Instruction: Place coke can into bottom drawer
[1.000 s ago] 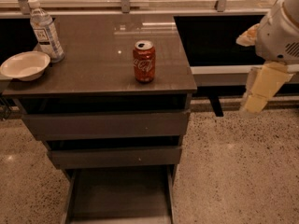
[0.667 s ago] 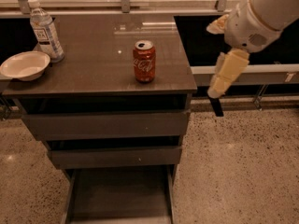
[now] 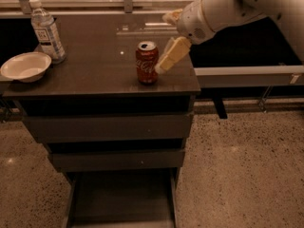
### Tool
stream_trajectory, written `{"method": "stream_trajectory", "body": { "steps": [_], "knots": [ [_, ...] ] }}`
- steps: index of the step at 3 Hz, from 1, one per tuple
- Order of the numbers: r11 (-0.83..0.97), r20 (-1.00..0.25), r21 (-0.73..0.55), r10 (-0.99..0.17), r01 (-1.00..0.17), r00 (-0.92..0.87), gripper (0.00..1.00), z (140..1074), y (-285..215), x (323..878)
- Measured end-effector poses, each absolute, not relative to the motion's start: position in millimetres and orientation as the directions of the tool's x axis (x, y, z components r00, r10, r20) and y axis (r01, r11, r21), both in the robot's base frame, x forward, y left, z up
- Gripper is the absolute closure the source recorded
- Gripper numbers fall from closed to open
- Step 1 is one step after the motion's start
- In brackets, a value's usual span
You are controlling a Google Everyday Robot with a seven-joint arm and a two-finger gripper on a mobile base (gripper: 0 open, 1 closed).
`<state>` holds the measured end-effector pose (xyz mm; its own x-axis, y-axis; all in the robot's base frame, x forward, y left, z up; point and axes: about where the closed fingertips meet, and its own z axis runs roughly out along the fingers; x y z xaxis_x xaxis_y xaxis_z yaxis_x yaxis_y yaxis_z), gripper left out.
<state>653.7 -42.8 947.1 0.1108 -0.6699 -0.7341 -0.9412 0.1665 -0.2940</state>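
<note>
The coke can [image 3: 147, 62], red with a silver top, stands upright on the dark cabinet top [image 3: 90, 56], right of its middle. My gripper [image 3: 164, 44] hangs just right of the can, at its height, with the pale fingers [image 3: 172, 55] spread apart and nothing between them. The lower finger's tip is beside the can's right side; I cannot tell whether it touches. The bottom drawer [image 3: 121, 198] is pulled out below the cabinet's front, a dark tray with pale side rails, and nothing shows inside it.
A clear water bottle [image 3: 46, 30] and a white bowl [image 3: 26, 66] stand at the left end of the top. Two shut grey drawers [image 3: 109, 127] sit above the open one. A low rail [image 3: 247, 71] runs to the right over speckled floor.
My arm has swung in from the right and the gripper has moved left, from beyond the cabinet's edge to right beside the can. The can has not moved.
</note>
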Motion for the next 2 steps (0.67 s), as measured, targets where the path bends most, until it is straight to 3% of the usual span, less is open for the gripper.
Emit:
{"method": "stream_trajectory", "body": {
  "steps": [1,2],
  "knots": [
    [0.186,-0.823,-0.203,-0.565,-0.961,0.064,0.00,930.5,-7.5,682.0],
    [0.186,-0.823,-0.203,-0.565,-0.961,0.064,0.00,930.3,-7.4,682.0]
  ]
}}
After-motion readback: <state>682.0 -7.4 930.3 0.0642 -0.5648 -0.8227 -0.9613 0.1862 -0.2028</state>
